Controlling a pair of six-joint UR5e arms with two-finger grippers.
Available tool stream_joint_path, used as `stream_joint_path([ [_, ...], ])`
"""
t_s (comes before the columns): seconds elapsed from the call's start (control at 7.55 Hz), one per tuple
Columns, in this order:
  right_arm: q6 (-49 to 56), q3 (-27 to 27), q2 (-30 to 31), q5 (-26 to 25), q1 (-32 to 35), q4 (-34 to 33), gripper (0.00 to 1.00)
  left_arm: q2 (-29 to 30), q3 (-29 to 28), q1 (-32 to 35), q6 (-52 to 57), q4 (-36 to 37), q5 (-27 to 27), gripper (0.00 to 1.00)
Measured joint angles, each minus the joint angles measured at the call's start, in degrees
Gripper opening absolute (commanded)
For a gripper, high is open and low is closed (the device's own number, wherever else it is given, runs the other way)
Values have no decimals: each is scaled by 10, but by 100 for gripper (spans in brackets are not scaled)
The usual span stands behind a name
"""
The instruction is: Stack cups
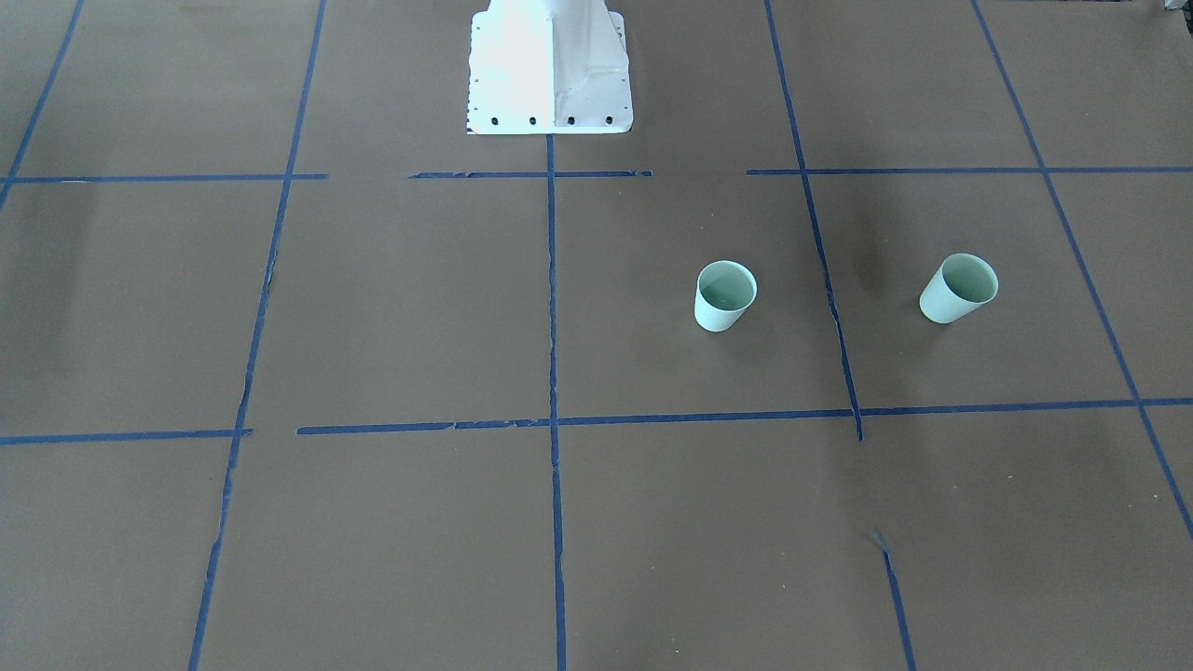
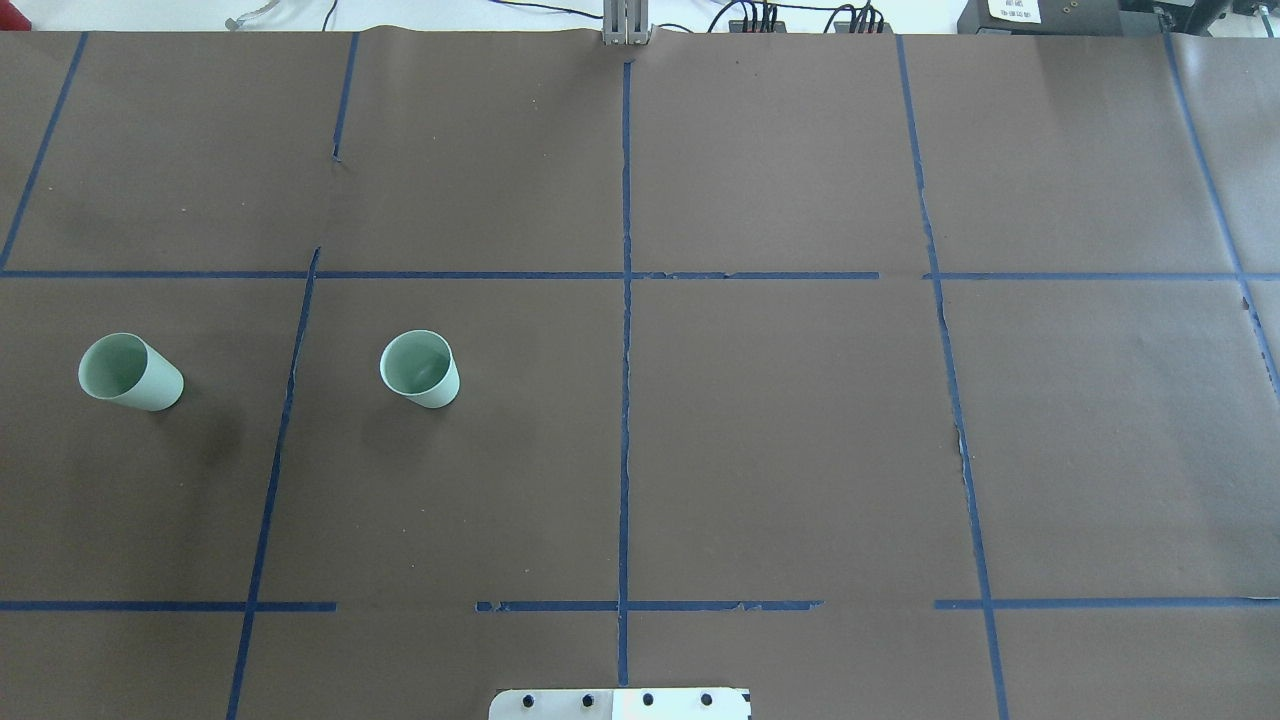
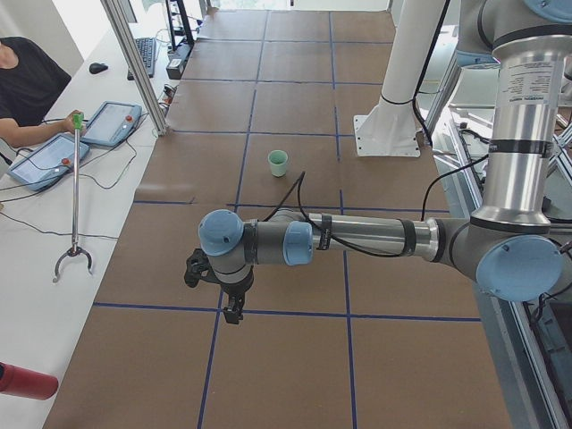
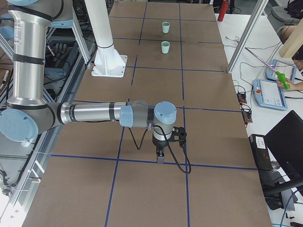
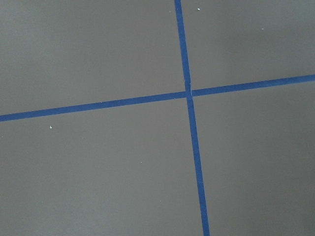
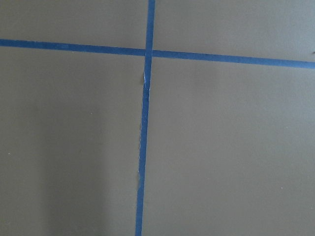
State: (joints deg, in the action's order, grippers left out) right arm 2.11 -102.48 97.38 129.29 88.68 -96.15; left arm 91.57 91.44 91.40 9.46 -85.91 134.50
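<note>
Two pale mint-green cups stand upright and apart on the brown table, on my left side. One cup (image 1: pixel 725 296) (image 2: pixel 420 368) is nearer the middle. The other cup (image 1: pixel 958 289) (image 2: pixel 130 372) is further out to my left. Both show far off in the exterior right view (image 4: pixel 165 47) (image 4: pixel 165 27). My left gripper (image 3: pixel 234 313) shows only in the exterior left view, pointing down over the table, away from the cups. My right gripper (image 4: pixel 161 158) shows only in the exterior right view, far from the cups. I cannot tell whether either is open or shut. The wrist views show only tape lines.
Blue tape lines (image 2: pixel 626 300) divide the table into squares. The white robot base (image 1: pixel 550 75) stands at the table's edge. An operator holds a long grabber stick (image 3: pixel 76 197) beside the table, with tablets (image 3: pixel 116 123) on a side bench.
</note>
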Motion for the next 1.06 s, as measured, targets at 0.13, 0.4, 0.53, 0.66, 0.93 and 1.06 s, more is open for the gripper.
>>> stream_joint_path([
  [0.13,0,0,0,0,0,0,100,1,2,1,0,0,2,100],
  [0.4,0,0,0,0,0,0,100,8,8,3,0,-2,7,100],
  [0.53,0,0,0,0,0,0,100,12,15,2,-1,-4,8,100],
  [0.66,0,0,0,0,0,-1,100,16,33,1,-4,-4,9,100],
  [0.93,0,0,0,0,0,-1,100,19,79,-27,-39,-4,20,100],
  [1.06,0,0,0,0,0,0,100,22,106,-67,-112,-5,25,100],
])
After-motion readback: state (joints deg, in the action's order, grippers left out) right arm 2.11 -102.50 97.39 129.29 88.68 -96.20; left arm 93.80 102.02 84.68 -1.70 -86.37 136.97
